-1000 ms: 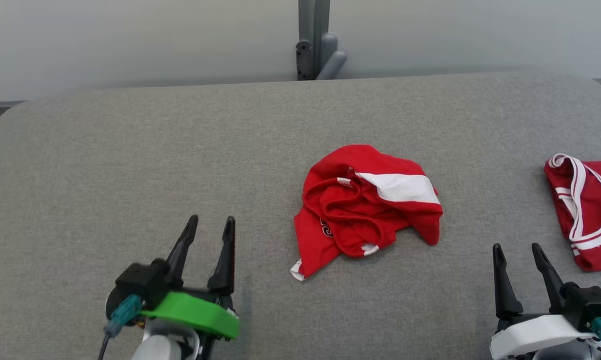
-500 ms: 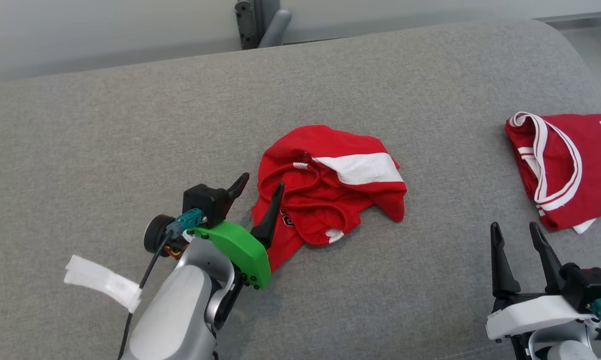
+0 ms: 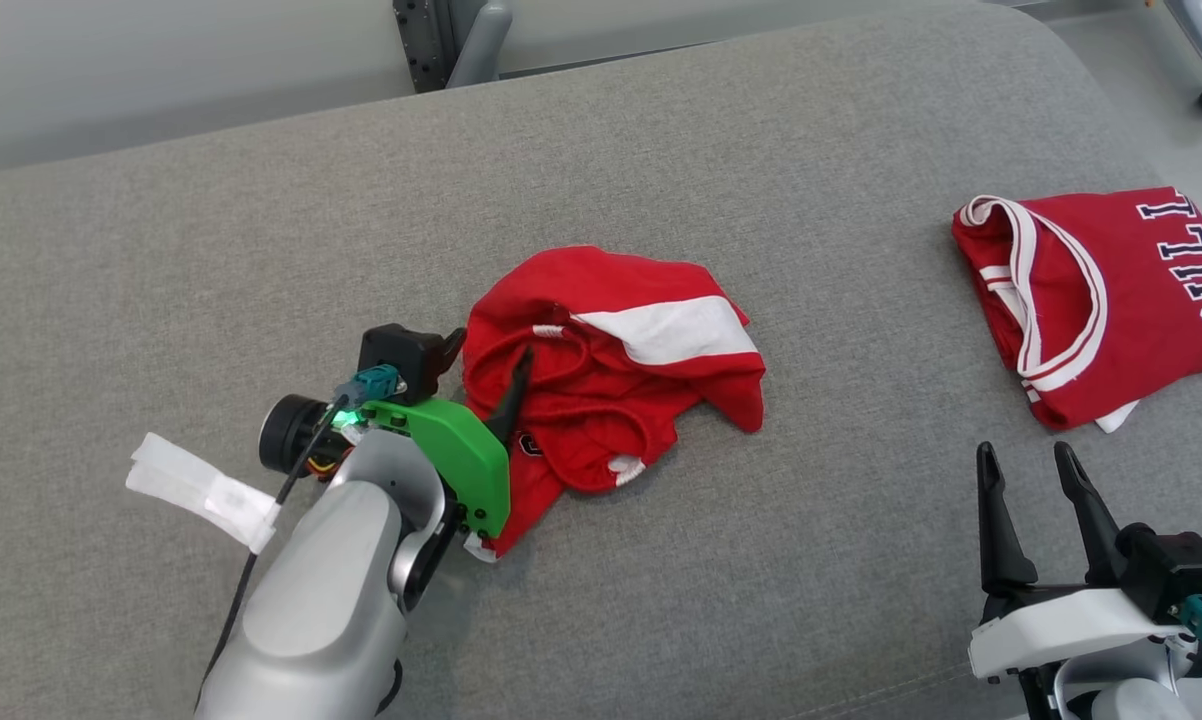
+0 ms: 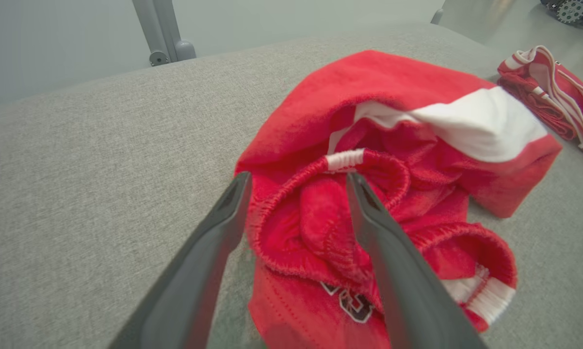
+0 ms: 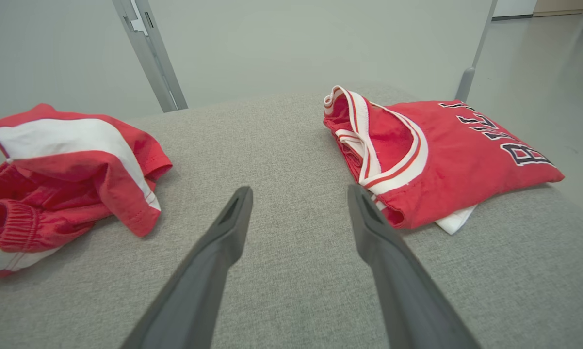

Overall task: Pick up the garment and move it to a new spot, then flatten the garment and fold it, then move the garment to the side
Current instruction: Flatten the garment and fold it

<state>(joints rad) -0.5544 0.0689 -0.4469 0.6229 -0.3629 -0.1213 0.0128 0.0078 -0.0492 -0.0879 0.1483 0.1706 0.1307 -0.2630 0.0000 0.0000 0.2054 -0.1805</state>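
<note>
The garment (image 3: pixel 641 400), crumpled red shorts with a white band and an elastic waistband, lies mid-table; it also appears in the left wrist view (image 4: pixel 417 121) and at the left of the right wrist view (image 5: pixel 54 160). My left gripper (image 3: pixel 489 350) is open at the garment's left edge. Its two fingers straddle a bunched fold of waistband (image 4: pixel 301 223), with one finger over the cloth and the other just off it, and nothing is clamped. My right gripper (image 3: pixel 1023 452) stands open near the table's front right, above bare fabric (image 5: pixel 299 190).
A folded red jersey (image 3: pixel 1111 290) with dark lettering rests at the table's right end, also visible from the right wrist (image 5: pixel 446 150). The grey padded table (image 3: pixel 261 250) has a rounded far-right corner. A grey post (image 3: pixel 451 40) rises behind it.
The head camera has turned and tilted, shifting the whole picture. My left gripper has reached forward and right from bare table onto the garment's left edge, still open. The right gripper has shifted a little to the right.
</note>
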